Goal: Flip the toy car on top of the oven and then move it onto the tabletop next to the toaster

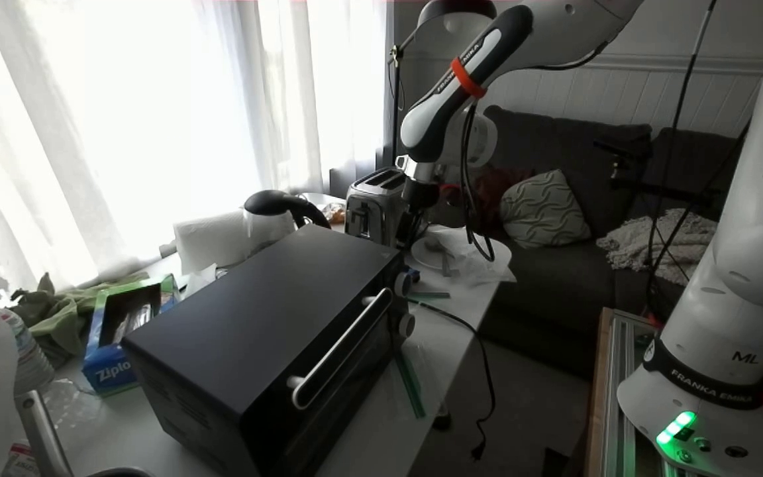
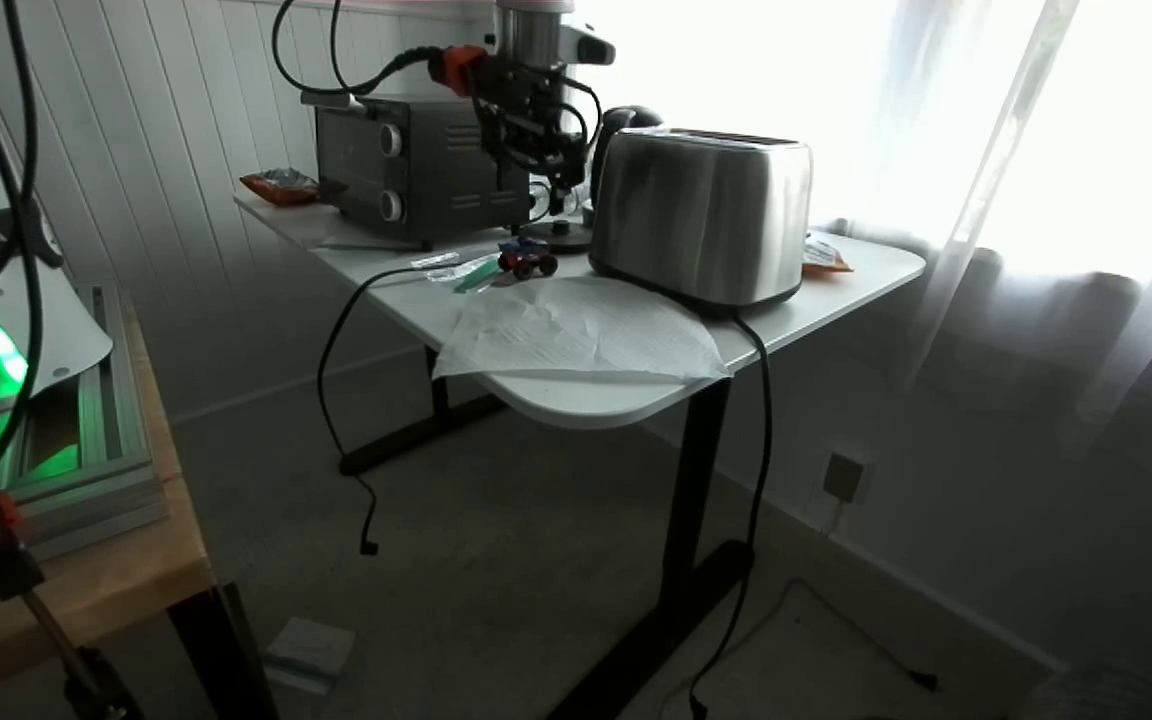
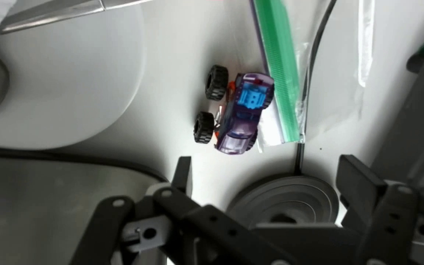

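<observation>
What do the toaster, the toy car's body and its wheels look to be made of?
The toaster: satin metal, probably steel, going by its soft vertical reflections. The toy car: glossy purple body, probably plastic, possibly painted metal, given its bright highlights; wheels dull black with chunky tread, likely rubber or plastic.

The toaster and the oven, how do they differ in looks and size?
The toaster is shiny silver, while the oven is dark and matte. The toaster is much smaller than the oven. The toaster has slots in its top, while the oven has a flat top and a bar handle on its front. Both stand on the white tabletop.
</observation>
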Motion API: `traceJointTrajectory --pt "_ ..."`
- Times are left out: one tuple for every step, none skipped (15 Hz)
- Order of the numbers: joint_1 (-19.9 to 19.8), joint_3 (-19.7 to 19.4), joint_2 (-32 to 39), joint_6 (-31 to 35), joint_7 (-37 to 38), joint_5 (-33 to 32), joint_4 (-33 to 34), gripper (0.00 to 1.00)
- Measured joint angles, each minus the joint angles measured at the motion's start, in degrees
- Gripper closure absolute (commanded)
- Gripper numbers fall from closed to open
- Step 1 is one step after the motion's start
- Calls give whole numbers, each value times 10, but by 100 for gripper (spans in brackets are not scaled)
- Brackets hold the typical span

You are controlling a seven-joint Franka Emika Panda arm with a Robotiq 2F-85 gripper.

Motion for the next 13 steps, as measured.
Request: traceJointTrajectory --pt "7 -8 -21 -16 12 -25 -6 0" --pt "15 -16 -42 -30 28 -51 -11 0" --pt "25 -23 -64 -41 47 -81 -17 0" --pt "34 -27 -83 -52 70 -111 -23 0" --pt "43 -31 -101 -63 92 -139 -27 0" --pt "51 -34 -118 -78 109 -159 -29 0" --pt "59 -37 -134 -96 124 -175 -30 0" --pt "64 -39 -149 -115 135 -188 -30 0" --pt "69 -42 -161 -132 143 -198 -30 0" --pt "73 -44 -171 -146 147 -202 -30 0" --pt "76 -46 -179 -154 149 -203 -30 0" --pt "76 -47 -184 -158 149 -203 -30 0" --pt "77 -47 -185 -160 149 -203 -30 0"
